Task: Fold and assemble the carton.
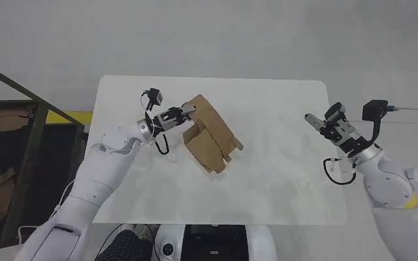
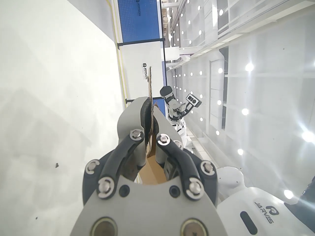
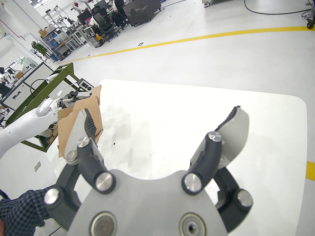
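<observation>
While left gripper (image 1: 186, 115) pinches flap edge of half-formed carton (image 1: 210, 138), box sits skewed on left arm's side of white table (image 1: 281, 189), flaps loose. Right gripper (image 3: 160, 124) hangs, fingers spread, near table's far right edge, well apart from cardboard. Judged stage: early shaping, walls not yet squared. Next move likely needs second grip on opposite side, bracing box while flaps fold. Matte tabletop, few dark specks. Beyond: pale workshop floor, yellow line (image 3: 196, 39), green frame (image 3: 61, 74) beside table.
</observation>
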You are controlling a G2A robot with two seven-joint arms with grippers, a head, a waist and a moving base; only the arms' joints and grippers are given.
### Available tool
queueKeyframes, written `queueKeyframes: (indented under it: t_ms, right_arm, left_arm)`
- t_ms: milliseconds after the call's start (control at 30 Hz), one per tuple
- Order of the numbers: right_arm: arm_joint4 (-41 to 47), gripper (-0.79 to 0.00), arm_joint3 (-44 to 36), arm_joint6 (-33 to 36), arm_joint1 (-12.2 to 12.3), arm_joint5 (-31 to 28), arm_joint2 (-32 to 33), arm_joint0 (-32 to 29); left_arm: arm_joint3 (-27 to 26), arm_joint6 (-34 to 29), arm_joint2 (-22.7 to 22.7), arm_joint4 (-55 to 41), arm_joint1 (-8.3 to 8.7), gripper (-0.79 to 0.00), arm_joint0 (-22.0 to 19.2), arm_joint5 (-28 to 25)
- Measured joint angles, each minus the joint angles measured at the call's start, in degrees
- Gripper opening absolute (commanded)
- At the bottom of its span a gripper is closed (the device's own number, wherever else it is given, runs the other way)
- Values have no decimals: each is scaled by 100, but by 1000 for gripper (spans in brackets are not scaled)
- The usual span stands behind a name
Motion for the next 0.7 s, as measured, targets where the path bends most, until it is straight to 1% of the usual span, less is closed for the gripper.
queueKeyframes:
  t_ms: [133,267,433,700]
  right_arm:
    - [0,0,0,0,0,0,0,0]
    - [0,0,0,0,0,0,0,0]
    - [0,0,0,0,0,0,0,0]
    - [0,0,0,0,0,0,0,0]
  left_arm:
    - [-55,86,208,7,-82,-785,-69,68]
    - [-45,85,334,163,-129,-785,-117,29]
    - [31,131,348,244,-162,-785,-156,15]
    - [57,130,336,247,-166,-785,-165,12]
